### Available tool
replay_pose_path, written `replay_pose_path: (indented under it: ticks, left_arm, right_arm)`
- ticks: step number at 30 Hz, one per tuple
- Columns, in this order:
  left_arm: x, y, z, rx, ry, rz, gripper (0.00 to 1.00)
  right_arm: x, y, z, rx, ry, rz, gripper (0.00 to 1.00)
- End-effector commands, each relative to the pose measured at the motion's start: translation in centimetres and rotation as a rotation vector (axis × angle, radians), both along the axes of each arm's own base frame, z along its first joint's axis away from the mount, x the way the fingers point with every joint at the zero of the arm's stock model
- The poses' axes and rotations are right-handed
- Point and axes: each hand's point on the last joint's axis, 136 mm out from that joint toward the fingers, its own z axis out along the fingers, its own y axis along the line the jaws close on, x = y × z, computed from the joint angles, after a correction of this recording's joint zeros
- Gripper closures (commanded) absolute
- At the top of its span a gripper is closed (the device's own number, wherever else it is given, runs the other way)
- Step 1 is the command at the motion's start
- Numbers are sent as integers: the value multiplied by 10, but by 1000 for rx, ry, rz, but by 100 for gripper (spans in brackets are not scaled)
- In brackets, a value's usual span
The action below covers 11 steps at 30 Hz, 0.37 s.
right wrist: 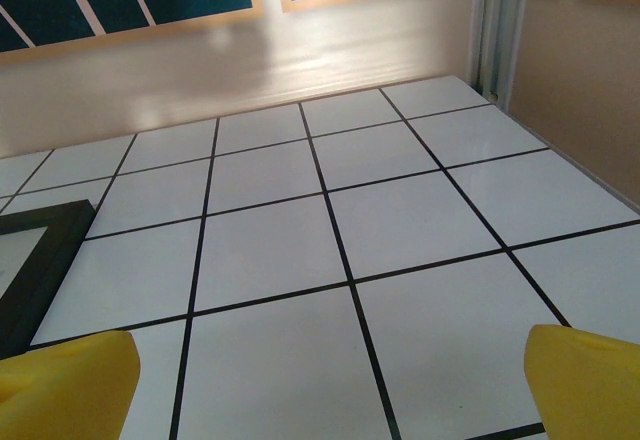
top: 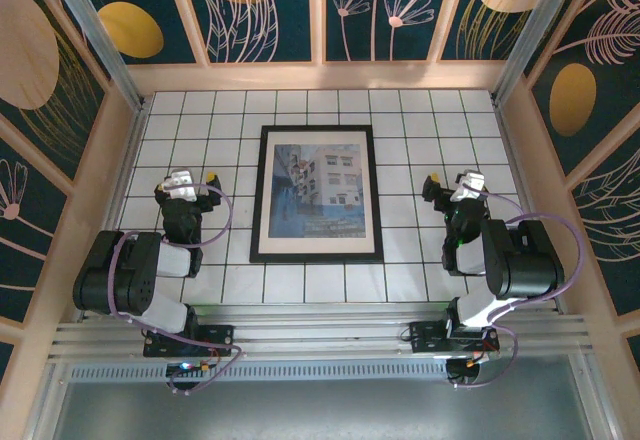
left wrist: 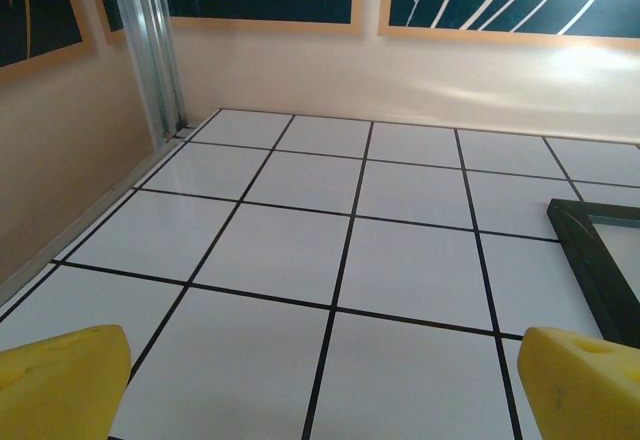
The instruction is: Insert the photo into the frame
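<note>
**Frame dead centre, both grippers wide open**

The thin black rectangular picture frame (top: 258, 195) lies flat on the white tiled table (top: 400, 110), its long axis running near to far, midway between your arms. The blue-toned paper photo of whitish buildings (top: 318, 192) sits inside the frame's opening, with a white mat border (top: 316, 244) around it. The frame is to the right of your left gripper (top: 188, 182) and to the left of your right gripper (top: 452, 185), and neither is nearer. Both grippers are spread wide and empty. No readable writing anywhere.
</note>
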Motion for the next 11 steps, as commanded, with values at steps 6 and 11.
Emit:
replay_pose_path:
  ticks: [6,11]
  left_arm:
    - [2,1,10,4,-39,-9,1]
    - [1,1,10,5,-41,-10,1]
  right_arm:
    - [2,-1,14,3,-58,1,1]
    - [2,-1,14,3,-57,0,1]
